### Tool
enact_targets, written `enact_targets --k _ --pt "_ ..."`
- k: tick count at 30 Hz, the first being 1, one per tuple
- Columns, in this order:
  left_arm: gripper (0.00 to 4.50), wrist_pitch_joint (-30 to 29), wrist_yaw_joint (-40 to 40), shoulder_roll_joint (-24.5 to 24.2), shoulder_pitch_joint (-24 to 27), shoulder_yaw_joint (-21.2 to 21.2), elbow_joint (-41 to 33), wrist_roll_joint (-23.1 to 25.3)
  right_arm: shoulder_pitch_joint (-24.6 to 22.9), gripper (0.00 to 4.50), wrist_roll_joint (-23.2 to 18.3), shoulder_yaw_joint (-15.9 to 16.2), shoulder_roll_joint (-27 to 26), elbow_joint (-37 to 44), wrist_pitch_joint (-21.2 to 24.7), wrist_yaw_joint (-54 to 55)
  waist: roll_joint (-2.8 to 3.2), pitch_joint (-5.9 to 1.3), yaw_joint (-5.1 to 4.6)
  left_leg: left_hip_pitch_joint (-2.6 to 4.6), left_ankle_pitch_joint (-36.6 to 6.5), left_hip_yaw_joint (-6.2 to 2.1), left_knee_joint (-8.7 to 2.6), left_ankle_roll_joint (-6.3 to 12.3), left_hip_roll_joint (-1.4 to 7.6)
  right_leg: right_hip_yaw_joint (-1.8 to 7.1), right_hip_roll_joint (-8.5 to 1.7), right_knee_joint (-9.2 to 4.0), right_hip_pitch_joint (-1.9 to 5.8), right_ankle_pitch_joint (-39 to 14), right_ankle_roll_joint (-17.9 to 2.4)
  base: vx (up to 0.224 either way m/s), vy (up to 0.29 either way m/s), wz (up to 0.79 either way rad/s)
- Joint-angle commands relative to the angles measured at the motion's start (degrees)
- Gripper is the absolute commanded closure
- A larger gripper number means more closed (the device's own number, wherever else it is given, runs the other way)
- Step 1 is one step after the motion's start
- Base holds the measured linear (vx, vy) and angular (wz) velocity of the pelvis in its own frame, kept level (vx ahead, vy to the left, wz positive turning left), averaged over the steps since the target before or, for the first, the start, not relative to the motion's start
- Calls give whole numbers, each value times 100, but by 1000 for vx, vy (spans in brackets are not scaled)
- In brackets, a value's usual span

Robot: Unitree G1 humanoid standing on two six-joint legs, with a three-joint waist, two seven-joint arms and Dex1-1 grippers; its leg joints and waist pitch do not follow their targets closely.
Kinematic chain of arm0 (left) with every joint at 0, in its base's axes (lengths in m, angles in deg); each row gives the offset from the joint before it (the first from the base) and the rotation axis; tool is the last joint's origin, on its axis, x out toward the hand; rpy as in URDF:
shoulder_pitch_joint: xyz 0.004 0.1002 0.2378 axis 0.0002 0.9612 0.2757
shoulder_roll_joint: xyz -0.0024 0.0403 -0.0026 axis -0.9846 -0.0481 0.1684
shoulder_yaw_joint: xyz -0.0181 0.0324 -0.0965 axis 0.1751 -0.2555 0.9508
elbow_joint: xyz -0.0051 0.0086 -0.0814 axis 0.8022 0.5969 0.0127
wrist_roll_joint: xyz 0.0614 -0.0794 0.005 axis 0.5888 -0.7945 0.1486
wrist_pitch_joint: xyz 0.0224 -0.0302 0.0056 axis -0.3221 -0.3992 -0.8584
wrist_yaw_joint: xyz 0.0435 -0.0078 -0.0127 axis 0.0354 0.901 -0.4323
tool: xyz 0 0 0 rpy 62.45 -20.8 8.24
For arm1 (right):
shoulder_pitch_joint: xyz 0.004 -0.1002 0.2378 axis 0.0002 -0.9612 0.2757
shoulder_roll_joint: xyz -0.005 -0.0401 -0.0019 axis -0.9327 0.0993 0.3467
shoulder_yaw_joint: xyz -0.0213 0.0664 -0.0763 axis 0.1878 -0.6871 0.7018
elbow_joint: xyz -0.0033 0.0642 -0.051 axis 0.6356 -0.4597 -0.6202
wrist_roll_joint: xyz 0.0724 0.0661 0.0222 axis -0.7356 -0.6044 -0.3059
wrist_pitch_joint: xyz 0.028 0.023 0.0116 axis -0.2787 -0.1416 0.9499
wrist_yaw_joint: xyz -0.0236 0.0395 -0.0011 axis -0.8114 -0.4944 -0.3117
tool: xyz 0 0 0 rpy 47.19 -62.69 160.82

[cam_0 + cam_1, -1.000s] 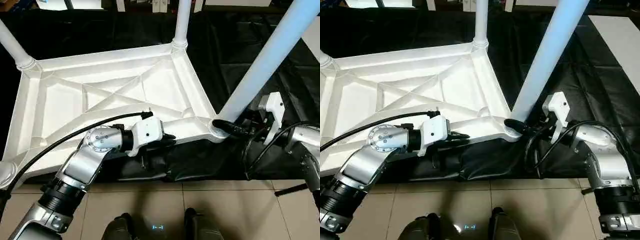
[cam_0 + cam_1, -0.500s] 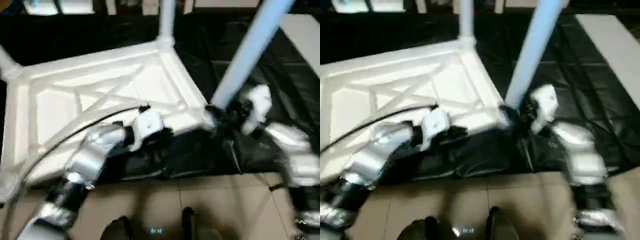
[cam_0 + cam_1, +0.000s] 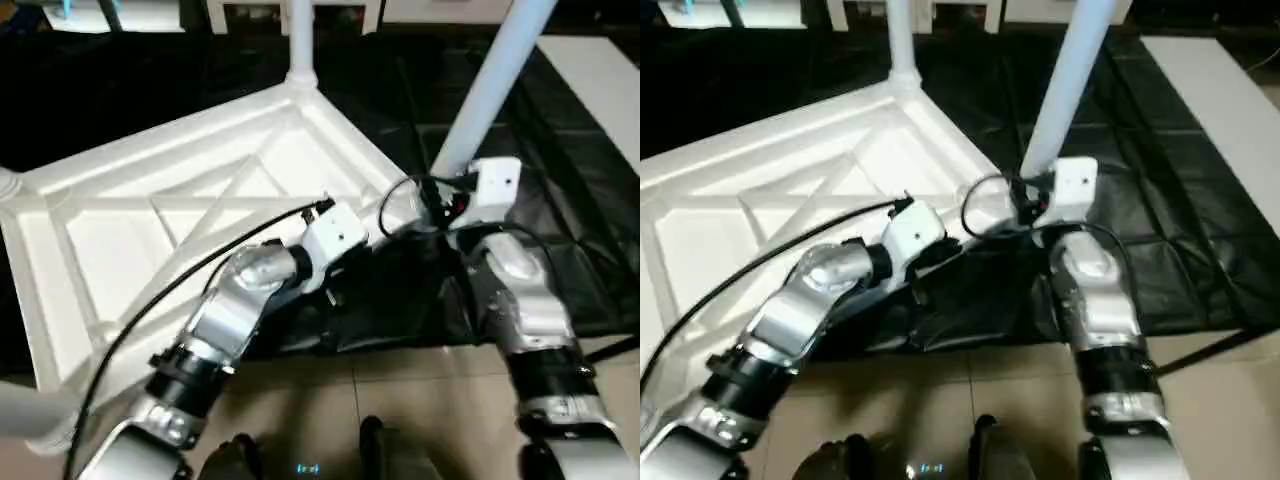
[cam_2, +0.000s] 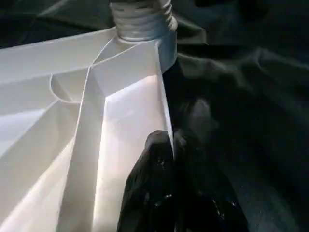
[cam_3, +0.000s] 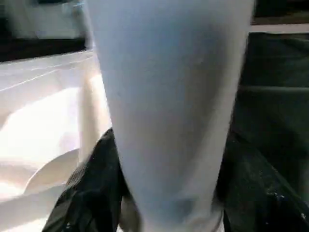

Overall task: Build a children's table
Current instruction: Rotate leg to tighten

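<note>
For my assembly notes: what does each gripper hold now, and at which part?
Right gripper: the near leg, just above its socket. Left gripper: the tabletop, pinched at its near rim.

white plastic rectangular tabletop with X-ribbed underside (image 3: 180, 200): 1 | long white cylindrical tube legs standing in corner sockets: 2 in full sight, far one (image 3: 300, 40), near one (image 3: 490, 85) | leg stubs at frame edge: 2 more, partly cut off | silver robot arms: 2 | black-draped table (image 3: 590, 230): 1
</note>
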Motion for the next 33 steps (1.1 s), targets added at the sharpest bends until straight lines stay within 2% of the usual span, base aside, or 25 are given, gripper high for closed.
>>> enact_targets --k 1,3,4,5,6,7,8,9,10,11,14,16,19,22,26,30,32,33 --pt "450 616 1090 -370 406 -387 -156 -235 -202 155 -118 -179 417 6 171 -606 9 -400 37 80 -1718 -31 -409 340 17 46 18 -376 313 -1404 -864 0 0 0" --pt "450 622 1315 -545 516 -348 -265 -323 -260 141 -178 -171 638 137 77 -1026 40 -420 70 110 -1364 -2 -380 430 30 63 12 -332 312 -997 -1098 0 0 0" --pt "450 627 1362 -596 546 -326 -287 -348 -291 129 -206 -160 726 198 85 -1182 42 -432 78 105 -1072 1 -362 495 38 64 21 -272 345 -586 -1284 0 0 0" --pt "450 637 1430 -677 592 -292 -321 -386 -351 129 -254 -141 884 307 93 -1449 38 -440 79 90 -922 2 -359 546 40 64 28 -241 371 -371 -1366 0 0 0" --pt "450 656 1563 -862 688 -234 -402 -477 -502 129 -384 -118 1251 566 58 -2066 41 -448 101 87 -682 6 -336 652 43 69 41 -197 395 -8 -1499 0 0 0" --pt "450 658 1590 -914 712 -225 -424 -503 -544 129 -431 -121 1348 633 40 -2236 47 -449 124 104 -612 9 -328 705 46 75 48 -183 405 140 -1555 51 8 -2" --pt "450 664 1616 -970 738 -212 -448 -529 -601 129 -527 -147 1470 724 23 -2477 37 -465 131 96 -440 20 -303 854 41 86 49 -141 424 466 -1663 51 8 -2" --pt "450 691 1628 -1008 751 -207 -451 -551 -637 129 -593 -171 1557 771 8 -2633 46 -461 153 108 -344 33 -288 981 43 88 42 -130 417 599 -1735 0 0 0" --pt "450 718 1638 -1037 762 -198 -449 -567 -680 129 -661 -206 1637 808 -13 -2784 31 -461 154 112 -332 43 -283 1033 47 90 41 -133 411 589 -1762 0 0 0" --pt "450 725 1640 -1058 767 -190 -448 -575 -718 129 -731 -248 1699 831 -24 -2915 38 -446 168 109 -359 46 -284 1077 52 89 27 -143 407 414 -1783 0 0 0" --pt "450 790 1642 -1083 756 -159 -397 -581 -815 129 -841 -332 1794 827 -24 -3215 40 -415 193 129 -656 46 -306 984 74 91 7 -211 384 -310 -1700 0 0 0" --pt "450 822 1667 -1081 741 -141 -367 -590 -854 151 -849 -336 1798 799 -53 -3289 30 -399 186 113 -825 37 -320 852 69 90 -3 -246 376 -724 -1579 0 0 0" --pt "450 813 1670 -1097 734 -160 -389 -630 -895 170 -945 -288 1788 852 -19 -3365 47 -394 182 130 -1011 31 -337 720 69 89 -7 -281 354 -1051 -1453 0 0 0" --pt "450 809 1680 -1104 731 -187 -403 -661 -913 195 -990 -252 1757 894 9 -3436 43 -410 179 120 -909 30 -329 722 60 84 5 -259 361 -883 -1450 0 0 0" --pt "450 806 1693 -1107 733 -196 -414 -681 -910 225 -1021 -251 1754 889 16 -3493 38 -426 181 108 -683 36 -305 848 51 83 11 -217 376 -505 -1540 0 0 0" --pt "450 794 1720 -1105 755 -196 -438 -692 -920 244 -1002 -260 1712 880 44 -3430 40 -426 185 110 -679 36 -303 873 53 79 8 -220 378 -551 -1554 0 0 0" --pt "450 777 1706 -1105 758 -208 -444 -698 -917 245 -907 -246 1634 865 61 -3187 40 -413 180 105 -686 34 -307 852 52 81 8 -223 374 -602 -1533 0 0 0" --pt "450 716 1643 -1084 752 -242 -452 -654 -898 246 -730 -240 1501 816 54 -2779 38 -409 179 107 -701 35 -309 836 53 81 7 -230 367 -646 -1516 0 0 0"
